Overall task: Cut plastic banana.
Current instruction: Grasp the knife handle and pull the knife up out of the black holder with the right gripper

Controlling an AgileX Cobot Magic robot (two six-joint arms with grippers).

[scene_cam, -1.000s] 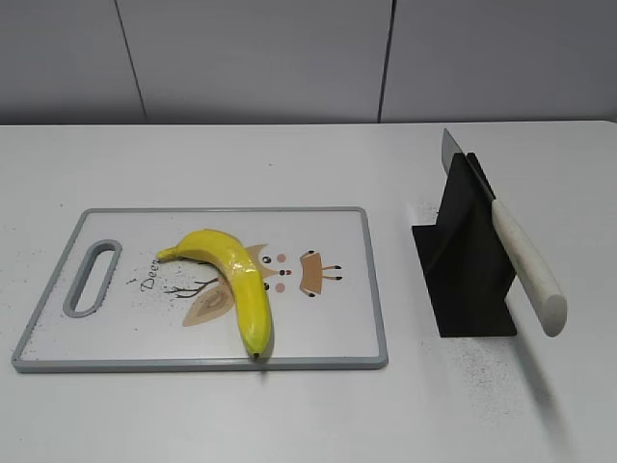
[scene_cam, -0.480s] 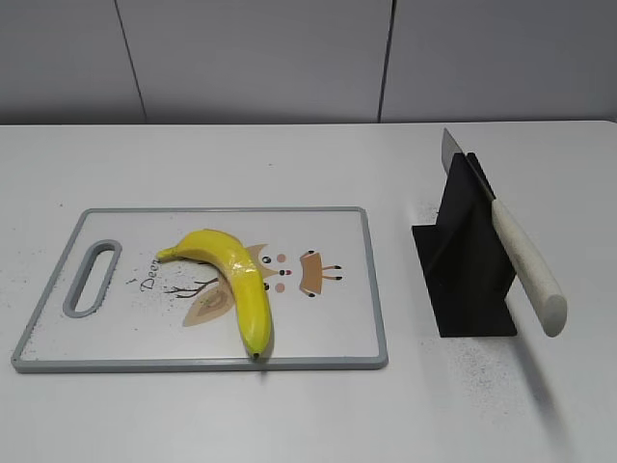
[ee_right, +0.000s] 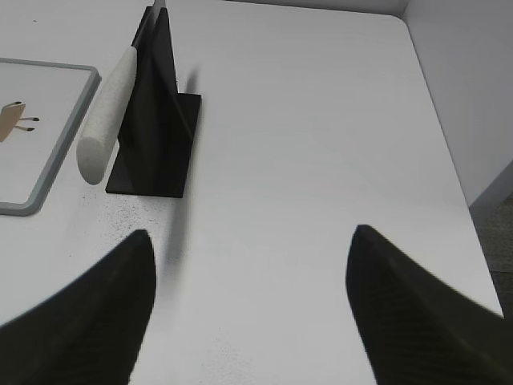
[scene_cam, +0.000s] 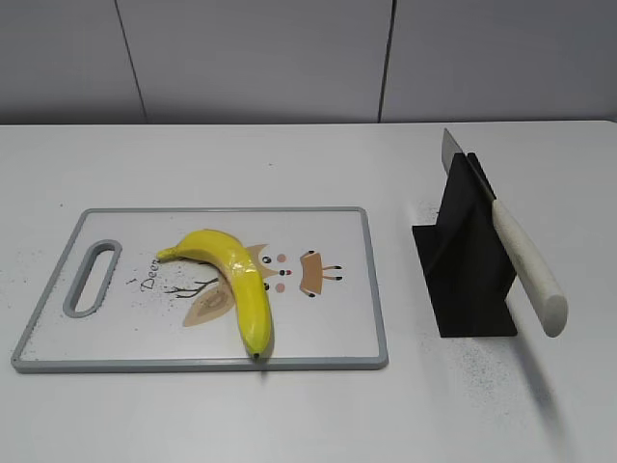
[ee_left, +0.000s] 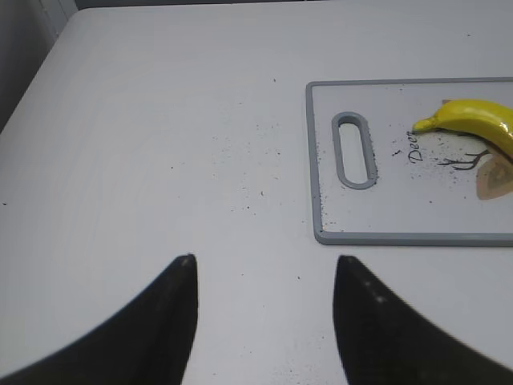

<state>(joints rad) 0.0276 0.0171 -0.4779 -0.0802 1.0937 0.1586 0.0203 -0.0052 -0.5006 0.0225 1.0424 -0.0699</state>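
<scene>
Nothing has moved since the earlier frames: banana, board, knife and stand all lie where they did, and neither arm has come into the exterior view.

At lower left of the exterior frame the board [scene_cam: 333,338] lies flat on the white table [scene_cam: 241,164], grey-rimmed, with a handle slot [scene_cam: 92,279] at its left end. On it rests the banana [scene_cam: 234,282], whole and uncut, curving from its stem near the slot down to its tip close by the board's front edge. It covers part of a printed cartoon.

Right of centre, apart from the board, stands the black stand [scene_cam: 465,258]. The knife [scene_cam: 521,265] sits in it on a slant, blade tip poking out at the top rear, white handle jutting down toward the lower right.

From the left wrist, the left gripper [ee_left: 264,277] hangs over bare table at the bottom of the frame, its fingers [ee_left: 178,313] spread and empty, with the board's slot end and the banana's stem at upper right. From the right wrist, the right gripper [ee_right: 248,253] has its fingers [ee_right: 393,297] wide apart and empty over bare table, the stand and knife at upper left.
</scene>
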